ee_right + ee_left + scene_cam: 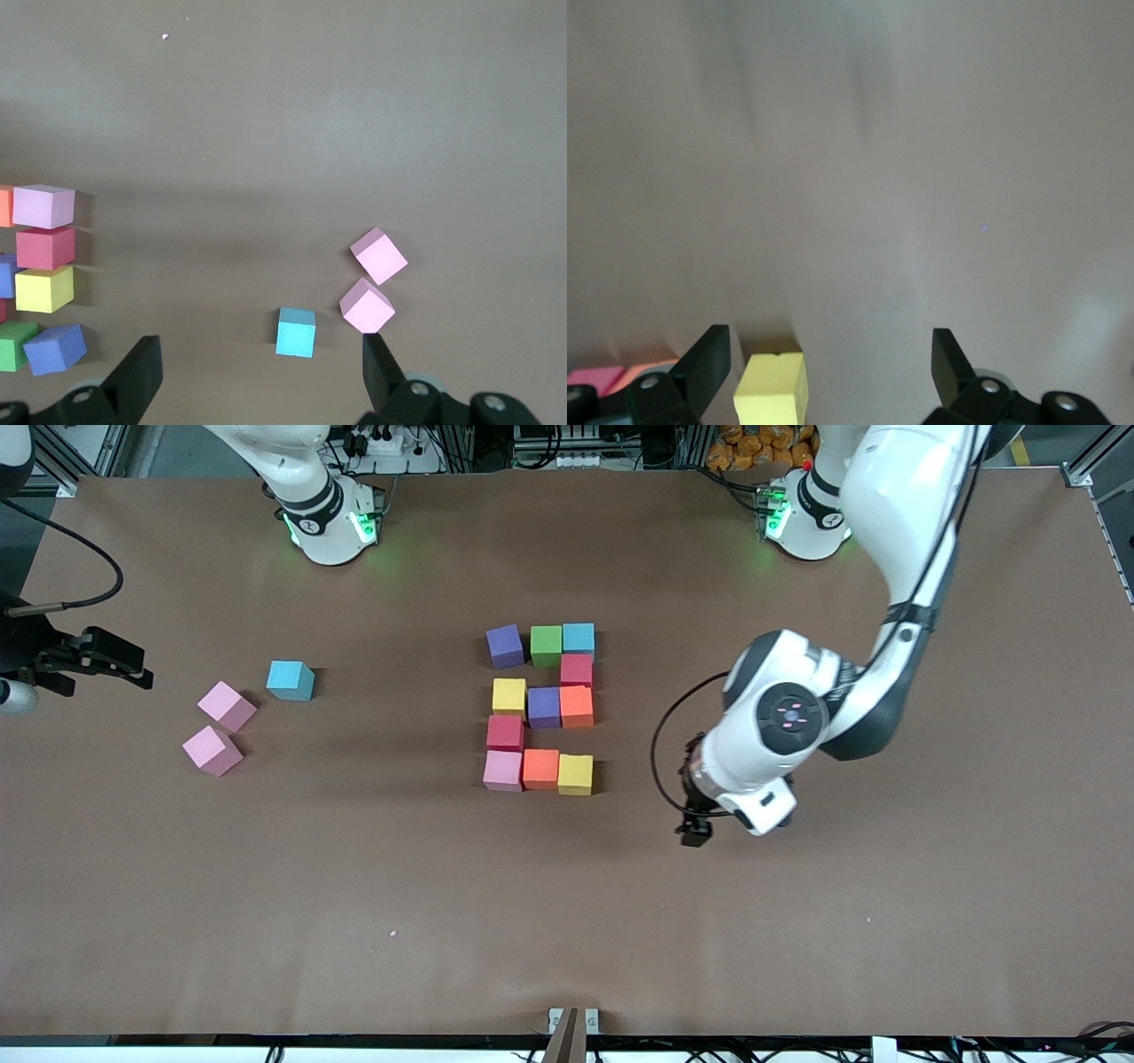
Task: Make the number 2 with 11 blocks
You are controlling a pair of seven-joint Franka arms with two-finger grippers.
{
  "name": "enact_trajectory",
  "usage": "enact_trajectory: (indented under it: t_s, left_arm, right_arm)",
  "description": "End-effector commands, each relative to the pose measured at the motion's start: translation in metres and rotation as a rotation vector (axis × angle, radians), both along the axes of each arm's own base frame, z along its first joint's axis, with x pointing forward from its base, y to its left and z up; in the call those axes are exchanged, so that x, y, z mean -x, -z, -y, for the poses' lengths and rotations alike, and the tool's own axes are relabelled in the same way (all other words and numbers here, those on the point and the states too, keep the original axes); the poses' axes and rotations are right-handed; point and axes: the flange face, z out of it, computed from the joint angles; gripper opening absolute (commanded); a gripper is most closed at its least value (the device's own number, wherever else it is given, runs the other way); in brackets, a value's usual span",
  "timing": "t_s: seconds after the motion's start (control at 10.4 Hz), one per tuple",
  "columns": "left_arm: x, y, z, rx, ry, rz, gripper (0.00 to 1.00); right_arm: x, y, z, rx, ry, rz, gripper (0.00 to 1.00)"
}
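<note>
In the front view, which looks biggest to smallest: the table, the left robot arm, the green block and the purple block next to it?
1. Table
2. Left robot arm, though it stands above the table, closer to the camera
3. Green block and purple block: they look alike, so no ranking.

Mid-table [354, 921], a tight figure of eleven blocks [508, 696]: farthest row [547, 646] of three, side by side; just nearer, first single block [576, 670] against that row's left-arm end; then middle row [544, 707] of three; nearer again, second single block [505, 732] at the right-arm end; nearest row [540, 769] of three, closest to the front camera; well apart, toward the right arm's end of the table, lone loose block [291, 680], with loose pair [227, 706] beside it, nearer the camera and close together; right gripper [133, 673] over that end of the table, near the loose pair; left gripper [695, 831] over bare table, toward the left arm's end from the nearest row
</note>
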Motion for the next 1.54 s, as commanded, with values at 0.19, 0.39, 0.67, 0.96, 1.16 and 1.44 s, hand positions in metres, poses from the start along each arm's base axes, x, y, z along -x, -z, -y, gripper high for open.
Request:
enact_trajectory:
  t_s: [0.19, 0.39, 0.67, 0.96, 1.16, 1.44]
  left_arm:
    - [0.015, -0.049, -0.064, -0.076, 0.135, -0.035, 1.0]
    - [0.045, -0.063, -0.081, -0.11, 0.189, -0.039, 1.0]
    - [0.088, -0.081, -0.108, -0.146, 0.356, -0.036, 1.0]
    - [0.115, -0.104, -0.141, -0.17, 0.552, -0.011, 1.0]
    - [0.116, -0.118, -0.168, -0.169, 0.718, -0.023, 1.0]
    - [0.111, -0.158, -0.211, -0.178, 0.971, 0.042, 1.0]
  right_arm:
    - [0.005, -0.006, -0.006, 0.026, -0.016, -0.003, 1.0]
    - [0.005, -0.007, -0.015, 0.028, -0.03, 0.001, 1.0]
    - [0.005, -0.007, -0.017, 0.03, -0.021, 0.001, 1.0]
    - [0.005, -0.007, -0.017, 0.029, -0.022, 0.002, 1.0]
    - [0.005, -0.007, -0.022, 0.027, -0.032, 0.002, 1.0]
    - [0.005, -0.007, -0.023, 0.027, -0.032, 0.002, 1.0]
